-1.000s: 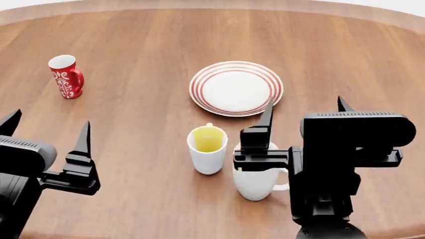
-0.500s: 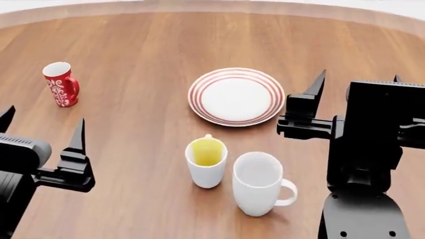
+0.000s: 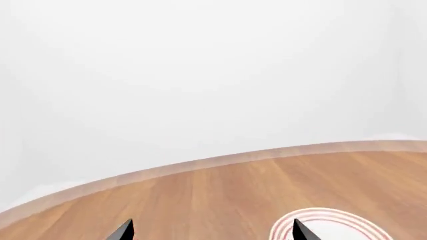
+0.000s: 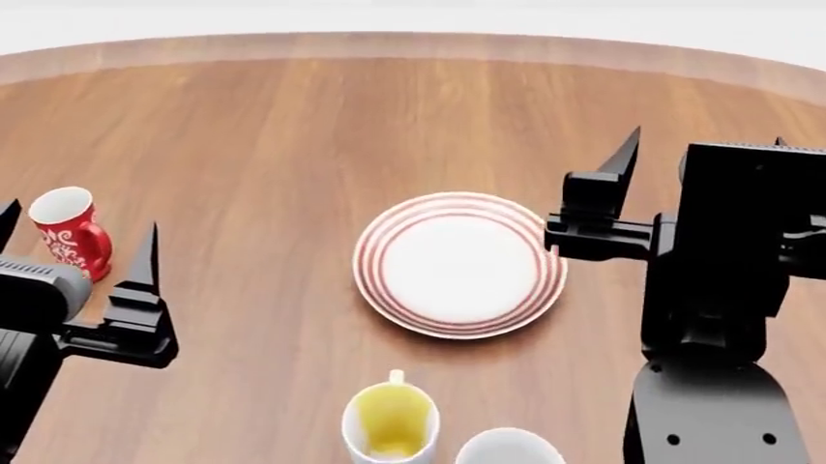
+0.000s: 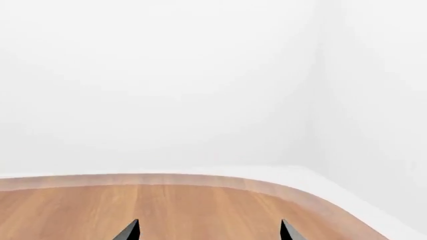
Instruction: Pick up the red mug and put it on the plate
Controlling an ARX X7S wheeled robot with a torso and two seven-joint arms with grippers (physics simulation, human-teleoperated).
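Observation:
The red mug (image 4: 68, 235), with a white floral pattern, stands upright on the wooden table at the left. In the head view it shows between the fingertips of my left gripper (image 4: 81, 222), which is open and empty. How far the gripper is from the mug I cannot tell. The mug is not in either wrist view. The plate (image 4: 459, 266), white with red rings, lies at the table's middle and also shows in the left wrist view (image 3: 337, 224), beyond my left gripper (image 3: 212, 230). My right gripper (image 4: 706, 137) is open and empty, raised to the right of the plate. It also shows in the right wrist view (image 5: 209, 230).
A white mug with a yellow inside (image 4: 391, 422) and a larger plain white mug (image 4: 508, 448) stand near the front edge, in front of the plate. The table's curved far edge (image 4: 413, 43) runs across the back. A white wall lies behind it.
The head view has shifted, so the mugs and plate sit lower in the picture. My right gripper moved from in front of the white mug to the plate's right. The left gripper barely moved.

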